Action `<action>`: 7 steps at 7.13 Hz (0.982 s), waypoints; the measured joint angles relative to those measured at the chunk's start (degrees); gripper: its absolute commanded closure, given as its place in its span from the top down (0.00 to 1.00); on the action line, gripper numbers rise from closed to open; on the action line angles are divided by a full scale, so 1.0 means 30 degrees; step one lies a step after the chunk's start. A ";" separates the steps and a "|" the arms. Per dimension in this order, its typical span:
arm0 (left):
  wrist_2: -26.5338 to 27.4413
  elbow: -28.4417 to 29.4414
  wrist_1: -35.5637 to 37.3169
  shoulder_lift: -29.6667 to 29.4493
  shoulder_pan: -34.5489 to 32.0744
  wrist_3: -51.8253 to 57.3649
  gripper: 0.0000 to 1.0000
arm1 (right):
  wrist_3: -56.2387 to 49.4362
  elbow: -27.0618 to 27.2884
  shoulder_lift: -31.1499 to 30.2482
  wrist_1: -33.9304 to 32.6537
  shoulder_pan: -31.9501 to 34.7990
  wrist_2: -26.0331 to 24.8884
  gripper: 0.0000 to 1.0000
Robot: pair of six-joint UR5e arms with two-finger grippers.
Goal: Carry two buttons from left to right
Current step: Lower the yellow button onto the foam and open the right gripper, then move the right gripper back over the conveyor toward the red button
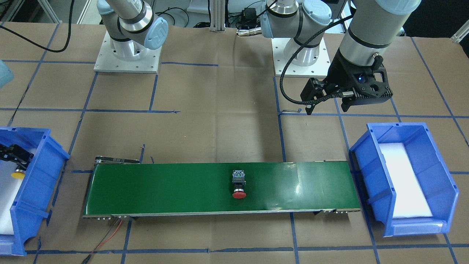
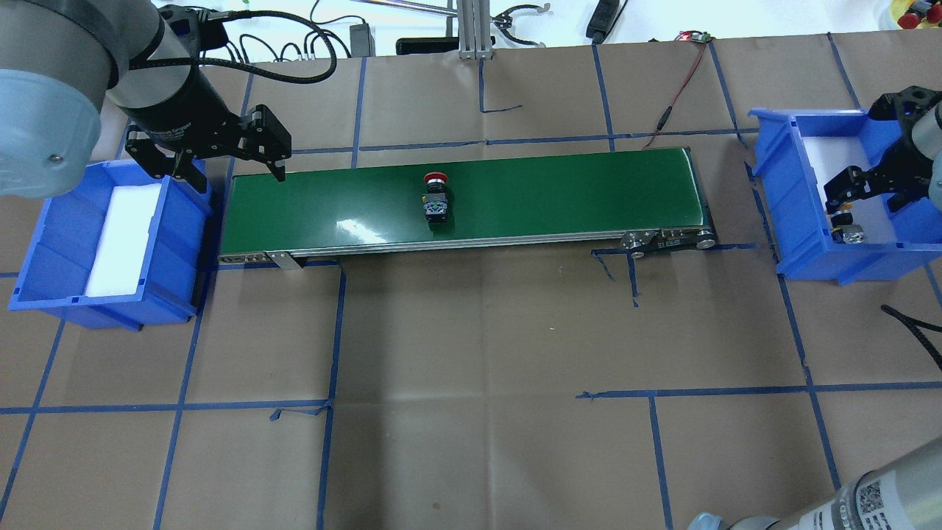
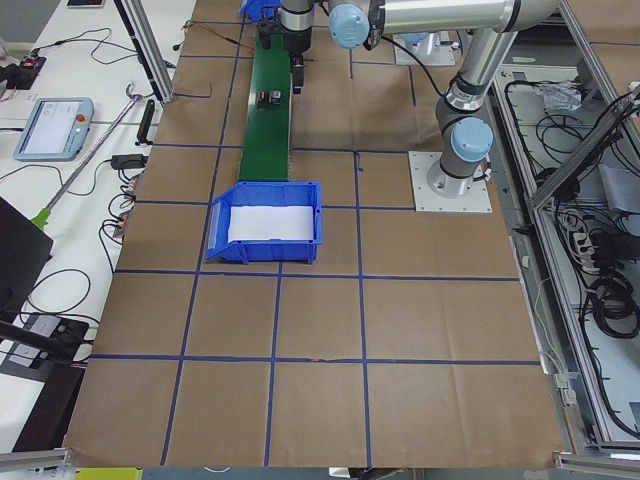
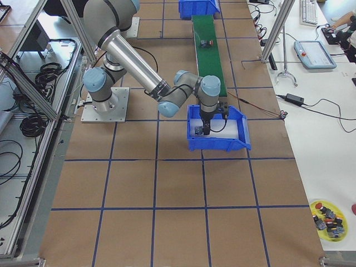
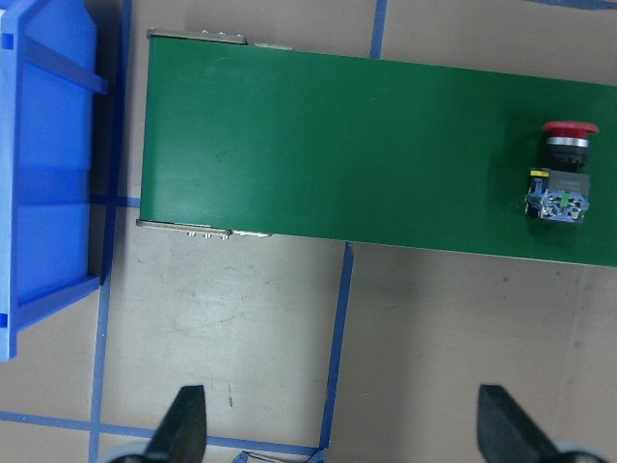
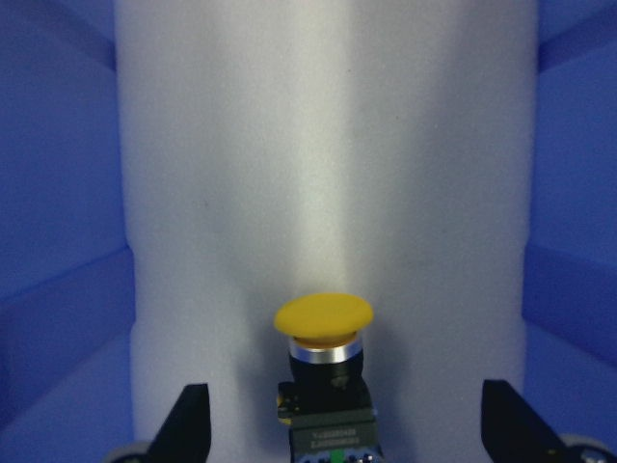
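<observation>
The red-capped button (image 1: 239, 187) lies on its side in the middle of the green conveyor belt (image 1: 165, 187); it also shows in the overhead view (image 2: 436, 195) and the left wrist view (image 5: 564, 169). The yellow-capped button (image 6: 323, 318) lies on the white foam inside the blue right bin (image 2: 780, 191). My right gripper (image 6: 347, 434) hovers over it, open, with its fingers wide apart on either side and not touching it. My left gripper (image 2: 228, 173) is open and empty, above the belt's left end beside the blue left bin (image 2: 51, 243).
The left bin holds only white foam (image 2: 121, 239). A red and black cable (image 2: 673, 96) runs off the belt's right end. Blue tape lines cross the brown paper table top. A yellow dish of spare buttons (image 4: 328, 214) sits off the table.
</observation>
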 measured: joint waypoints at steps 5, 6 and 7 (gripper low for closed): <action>0.0003 0.0025 0.0000 -0.0012 -0.0001 -0.0026 1.00 | 0.4404 -0.4265 -0.2624 0.5520 0.3650 -0.0050 1.00; 0.0016 0.0032 -0.0001 -0.0012 0.0000 -0.0026 1.00 | 0.6620 -0.4819 -0.2932 0.6859 0.5047 -0.0053 1.00; 0.0016 0.0037 -0.0001 -0.0013 0.0001 -0.0026 1.00 | 0.8509 -0.5023 -0.3092 0.7518 0.6499 -0.0047 1.00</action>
